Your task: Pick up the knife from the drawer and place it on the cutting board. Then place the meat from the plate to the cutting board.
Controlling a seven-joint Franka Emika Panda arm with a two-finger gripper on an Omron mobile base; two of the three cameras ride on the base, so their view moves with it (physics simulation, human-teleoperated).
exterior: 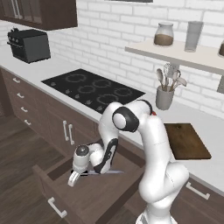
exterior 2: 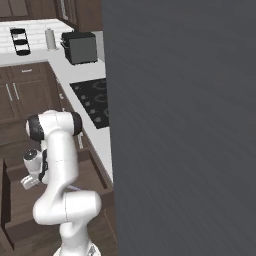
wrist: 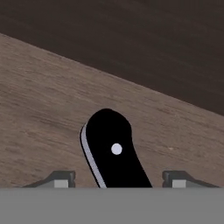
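Note:
The wide dark-brown drawer (exterior: 94, 197) stands pulled out below the counter, and my arm reaches down into it. The knife (exterior: 110, 172) lies flat on the drawer floor with its silver blade pointing right. Its black handle (wrist: 113, 151), with one pale rivet, lies between my fingertips, a gap on each side. My gripper (wrist: 118, 179) is open around that handle and hangs low over the drawer (exterior 2: 20, 200). The dark cutting board (exterior: 188, 141) rests on the counter to the right. A red sliver of the plate rim (exterior: 153, 113) peeks from behind my arm. The meat is hidden.
A black cooktop (exterior: 94, 89) sits in the counter at the back left, with a dark toaster oven (exterior: 28, 45) beyond it. A grey utensil holder (exterior: 165, 97) stands behind the board under a shelf with jars (exterior: 175, 51). A flat grey panel (exterior 2: 180, 125) blocks the right base view's right side.

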